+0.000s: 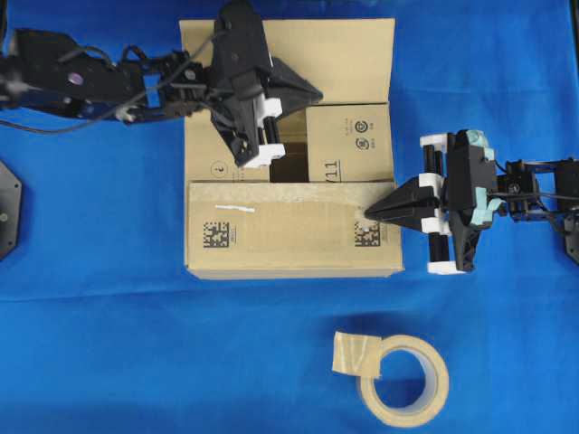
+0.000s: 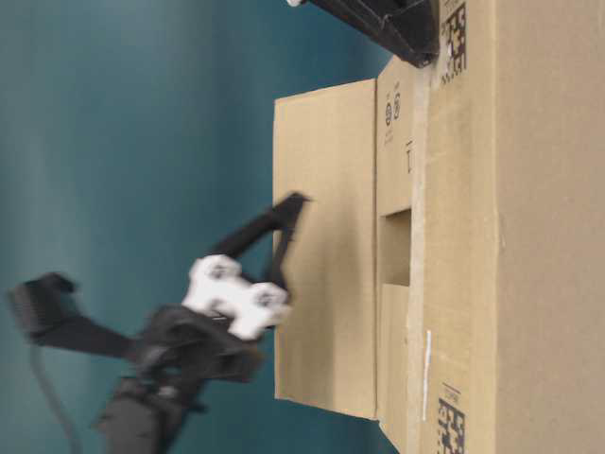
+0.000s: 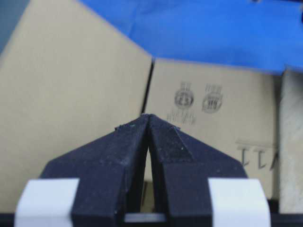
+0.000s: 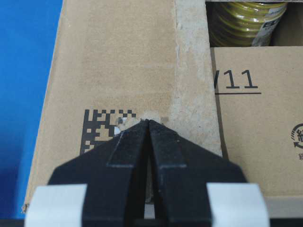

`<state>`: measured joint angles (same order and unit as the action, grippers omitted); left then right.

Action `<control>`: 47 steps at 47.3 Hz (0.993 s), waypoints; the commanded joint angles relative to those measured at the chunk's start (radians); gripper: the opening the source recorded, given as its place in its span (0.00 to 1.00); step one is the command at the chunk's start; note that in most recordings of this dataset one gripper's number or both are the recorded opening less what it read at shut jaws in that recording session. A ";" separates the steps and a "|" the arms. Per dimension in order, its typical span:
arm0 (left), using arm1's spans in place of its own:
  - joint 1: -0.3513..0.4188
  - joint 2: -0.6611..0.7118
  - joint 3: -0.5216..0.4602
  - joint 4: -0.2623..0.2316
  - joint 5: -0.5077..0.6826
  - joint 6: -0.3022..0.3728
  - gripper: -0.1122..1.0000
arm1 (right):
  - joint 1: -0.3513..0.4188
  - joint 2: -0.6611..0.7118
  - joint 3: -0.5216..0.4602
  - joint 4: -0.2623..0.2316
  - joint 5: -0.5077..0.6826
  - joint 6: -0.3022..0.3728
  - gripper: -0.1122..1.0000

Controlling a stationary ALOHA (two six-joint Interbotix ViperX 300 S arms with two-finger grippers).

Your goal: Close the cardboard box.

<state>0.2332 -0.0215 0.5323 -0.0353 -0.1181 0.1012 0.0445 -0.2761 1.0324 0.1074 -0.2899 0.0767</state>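
The cardboard box (image 1: 289,145) is seen at the middle of the blue counter (image 1: 90,344), its near flap folded flat and its far flap laid outward. The left gripper (image 1: 312,92) is held over the box's open top, reaching in from the left, its fingers (image 3: 142,142) pressed together on nothing. The right gripper (image 1: 369,213) is extended from the right, fingers together, tips apparently touching the near flap beside a black square code (image 4: 102,130). A tape roll (image 1: 403,380) lies in front of the box.
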 commanded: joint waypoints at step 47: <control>0.272 0.075 -0.321 0.008 0.537 0.005 0.10 | 0.003 -0.002 -0.017 0.002 -0.008 -0.002 0.11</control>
<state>0.5123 0.0706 0.2378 -0.0307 0.4188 0.1089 0.0460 -0.2746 1.0324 0.1074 -0.2899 0.0767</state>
